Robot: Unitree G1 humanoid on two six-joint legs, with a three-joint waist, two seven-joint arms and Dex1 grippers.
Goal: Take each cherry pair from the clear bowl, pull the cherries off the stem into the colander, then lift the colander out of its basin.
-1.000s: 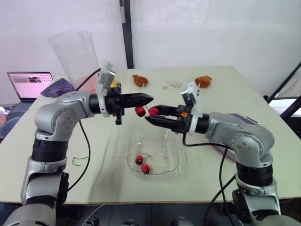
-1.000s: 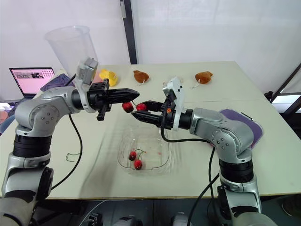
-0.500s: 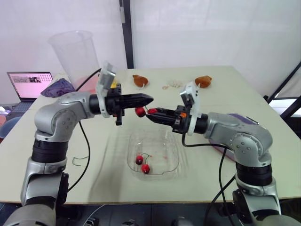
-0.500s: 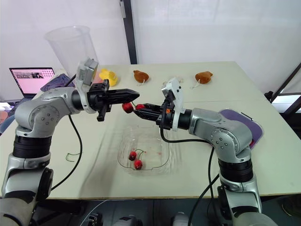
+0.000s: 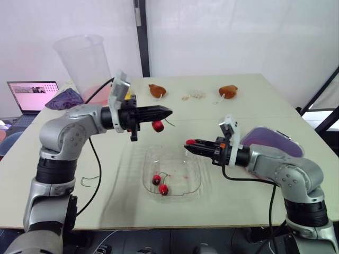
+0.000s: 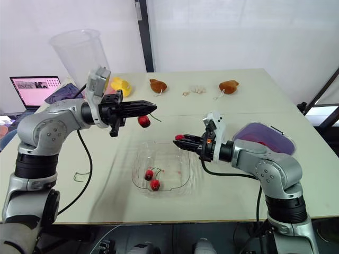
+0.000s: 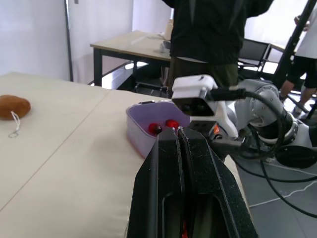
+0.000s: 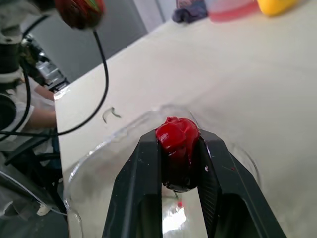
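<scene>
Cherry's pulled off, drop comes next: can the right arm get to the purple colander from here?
Probably yes. The right gripper, shut on the cherry, hangs over the clear bowl; the purple colander sits open-topped beside that arm's elbow, nothing between. It would have to draw back outward.

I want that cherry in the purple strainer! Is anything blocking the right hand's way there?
Nothing visible blocks it. The right hand holds the cherry over the clear bowl, and no object lies between it and the purple colander.

Beige table (image 5: pixel 116 203) carries clear bowl (image 5: pixel 185 182), purple basin (image 6: pixel 265 131), yellow obj (image 6: pixel 121 84) & 2 brown lumps (image 6: pixel 158 84).
</scene>
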